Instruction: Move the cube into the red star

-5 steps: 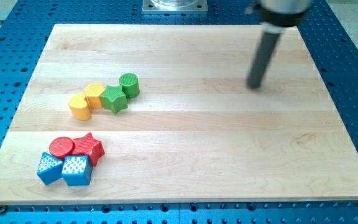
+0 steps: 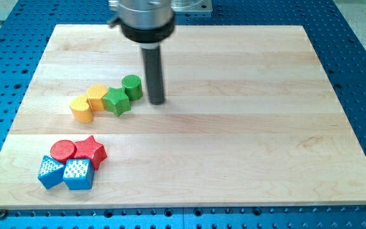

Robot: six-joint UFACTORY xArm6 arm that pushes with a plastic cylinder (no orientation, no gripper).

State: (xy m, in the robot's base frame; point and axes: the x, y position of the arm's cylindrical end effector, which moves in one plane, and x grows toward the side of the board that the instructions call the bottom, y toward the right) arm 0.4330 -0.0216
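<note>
The blue cube point(image 2: 79, 174) sits near the view's bottom left, touching the red star point(image 2: 91, 151) just above it. A second blue block point(image 2: 50, 171) lies against the cube's left side, and a red cylinder point(image 2: 62, 151) sits left of the star. My tip point(image 2: 157, 101) is on the board in the upper middle, just right of the green cylinder point(image 2: 132, 86), far up and right of the cube.
A row of blocks runs left of my tip: green cylinder, green star point(image 2: 116, 101), yellow hexagon-like block point(image 2: 97, 97) and yellow block point(image 2: 81, 109). The wooden board point(image 2: 246, 152) lies on a blue perforated table.
My tip has swept from the board's upper right leftward to beside the green cylinder. No block has moved.
</note>
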